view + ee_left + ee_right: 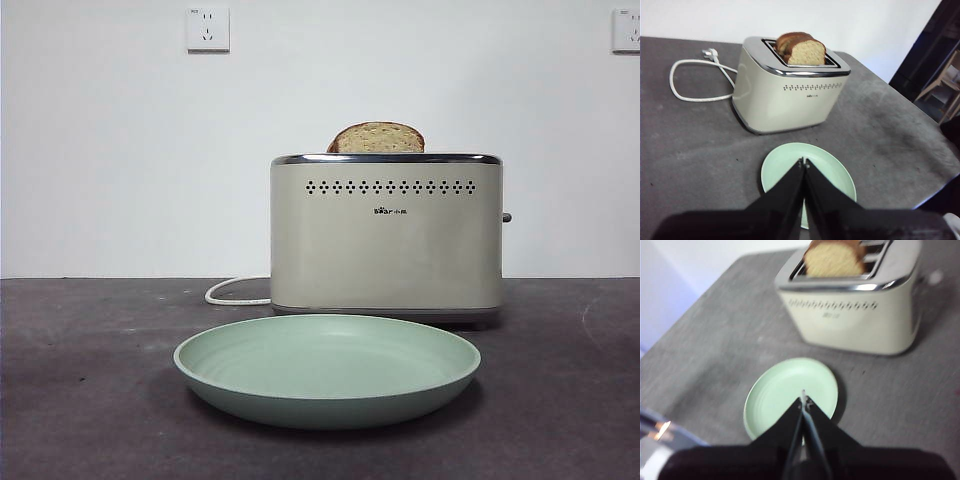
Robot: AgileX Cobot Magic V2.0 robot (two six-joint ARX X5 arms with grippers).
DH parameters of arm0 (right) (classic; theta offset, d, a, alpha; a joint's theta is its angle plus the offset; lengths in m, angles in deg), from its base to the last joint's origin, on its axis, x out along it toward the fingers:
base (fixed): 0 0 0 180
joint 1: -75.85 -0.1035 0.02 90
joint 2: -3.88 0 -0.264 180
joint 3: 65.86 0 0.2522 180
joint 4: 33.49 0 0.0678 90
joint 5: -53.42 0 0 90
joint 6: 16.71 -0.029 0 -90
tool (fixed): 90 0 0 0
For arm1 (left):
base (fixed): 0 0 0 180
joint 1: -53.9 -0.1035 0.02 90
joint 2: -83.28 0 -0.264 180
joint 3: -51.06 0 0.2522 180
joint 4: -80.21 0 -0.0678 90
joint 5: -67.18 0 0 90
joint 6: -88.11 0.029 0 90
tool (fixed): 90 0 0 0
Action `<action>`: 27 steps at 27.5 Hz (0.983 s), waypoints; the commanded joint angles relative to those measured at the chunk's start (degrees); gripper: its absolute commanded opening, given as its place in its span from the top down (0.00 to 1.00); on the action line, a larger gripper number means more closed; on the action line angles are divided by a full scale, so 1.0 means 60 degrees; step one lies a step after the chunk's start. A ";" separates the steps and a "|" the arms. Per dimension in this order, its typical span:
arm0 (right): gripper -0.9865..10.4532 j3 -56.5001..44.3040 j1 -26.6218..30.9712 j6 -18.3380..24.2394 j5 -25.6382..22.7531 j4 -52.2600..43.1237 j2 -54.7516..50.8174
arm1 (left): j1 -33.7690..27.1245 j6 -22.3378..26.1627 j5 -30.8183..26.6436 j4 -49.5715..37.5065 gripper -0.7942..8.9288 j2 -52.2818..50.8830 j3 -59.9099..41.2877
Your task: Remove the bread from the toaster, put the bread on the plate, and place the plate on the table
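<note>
Bread (377,138) upright in toaster (386,240), plate (327,370) on table (80,400) before it.

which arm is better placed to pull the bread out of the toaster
Marginally the left, as a guess. Both grippers hang shut above the plate, short of the toaster. The left wrist view shows the bread sharper and squarer on.

The toaster (386,240) is cream-beige with a shiny chrome top rim, a double row of small dark holes across its face and a small dark logo below them. A white cord (232,292) trails from it. Standing in the toaster, the bread (378,138) has a pale tan speckled crumb and a brown crust. In front of the toaster, the plate (327,401) is a plain pale mint green. The worktop (80,380) is dark grey and faintly scuffed. Both the left gripper (804,161) and the right gripper (803,401) are black.
</note>
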State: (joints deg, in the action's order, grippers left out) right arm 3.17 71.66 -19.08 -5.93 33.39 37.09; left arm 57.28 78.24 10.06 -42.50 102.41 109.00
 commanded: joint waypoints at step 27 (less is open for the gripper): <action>0.36 0.0051 -0.0066 0.0299 0.0120 0.0736 0.0430 | -0.0018 0.0648 0.0820 0.0168 0.32 0.0182 0.0186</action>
State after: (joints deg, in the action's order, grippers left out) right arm 3.41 71.36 -17.09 -5.21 37.83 39.74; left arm 57.28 80.47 14.54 -40.90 103.64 109.99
